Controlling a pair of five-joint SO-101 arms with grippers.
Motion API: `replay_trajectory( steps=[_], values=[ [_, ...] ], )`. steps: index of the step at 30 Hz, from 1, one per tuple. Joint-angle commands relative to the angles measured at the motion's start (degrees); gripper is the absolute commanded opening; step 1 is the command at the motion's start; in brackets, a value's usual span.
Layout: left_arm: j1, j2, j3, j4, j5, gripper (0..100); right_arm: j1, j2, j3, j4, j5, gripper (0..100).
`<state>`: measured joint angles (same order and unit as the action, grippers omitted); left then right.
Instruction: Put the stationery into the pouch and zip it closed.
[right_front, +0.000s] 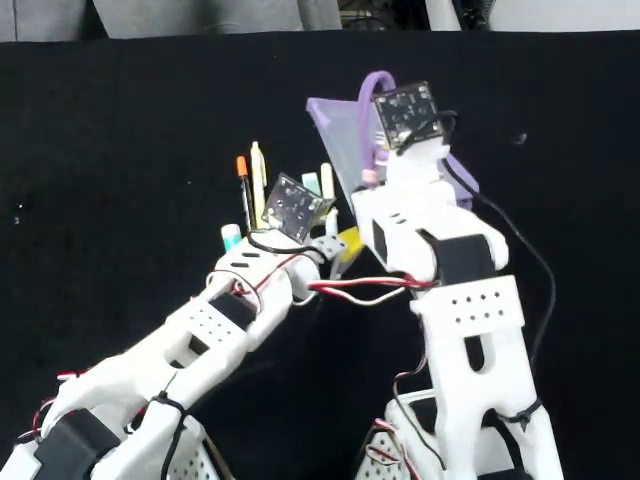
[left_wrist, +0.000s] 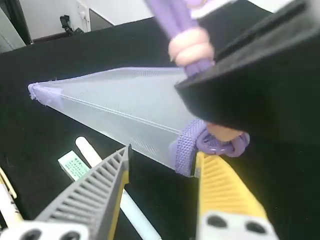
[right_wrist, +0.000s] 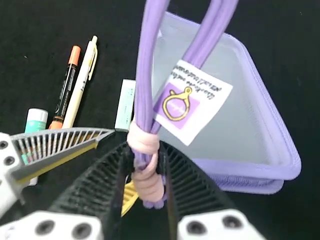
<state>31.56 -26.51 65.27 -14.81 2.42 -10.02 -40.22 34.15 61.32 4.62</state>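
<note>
At the table's twelve o'clock sits the pouch (right_front: 335, 135), judged light, soft-walled and floppy. Its cord loop (right_wrist: 150, 75) is the sound hold, and the right gripper (right_wrist: 145, 150) is clamped on it. The left gripper (left_wrist: 164, 154) stands parted astride the zip end, with pens (right_front: 250, 185) at the pouch's nine o'clock.
</note>
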Motion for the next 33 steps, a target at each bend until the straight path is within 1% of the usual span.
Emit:
replay_trajectory(
  steps=[1,6,11,14,17,22,25,33],
  values=[
    [-0.48,-0.62,-2.59,-1.58,0.88,22,-0.79,-2.24,-0.48,0.44,-0.53,1.1],
    [-0.75,-0.53,-2.86,-1.67,0.88,22,-0.88,-2.24,-0.48,0.88,-0.70,1.1],
    [-3.91,-0.44,-3.03,-1.85,0.88,22,-0.88,-2.24,-0.48,1.41,-0.70,1.1],
    [-4.53,0.00,-3.74,-1.85,0.88,22,-0.88,-2.33,-0.48,1.41,-0.70,1.1],
    [-4.53,3.34,-5.49,-1.85,0.79,22,-0.88,-2.33,-0.48,1.67,-0.70,1.1],
    [-4.88,12.84,-11.03,-1.85,0.79,21,-0.79,-2.33,-0.48,1.76,-0.62,1.1],
    [-4.88,16.09,-13.41,-1.85,0.79,16,-0.79,-2.33,-0.48,2.64,-0.62,1.1],
    [-5.93,16.18,-14.55,-2.20,0.35,5,-0.62,-2.33,0.40,2.73,-0.35,1.1]
  ],
)
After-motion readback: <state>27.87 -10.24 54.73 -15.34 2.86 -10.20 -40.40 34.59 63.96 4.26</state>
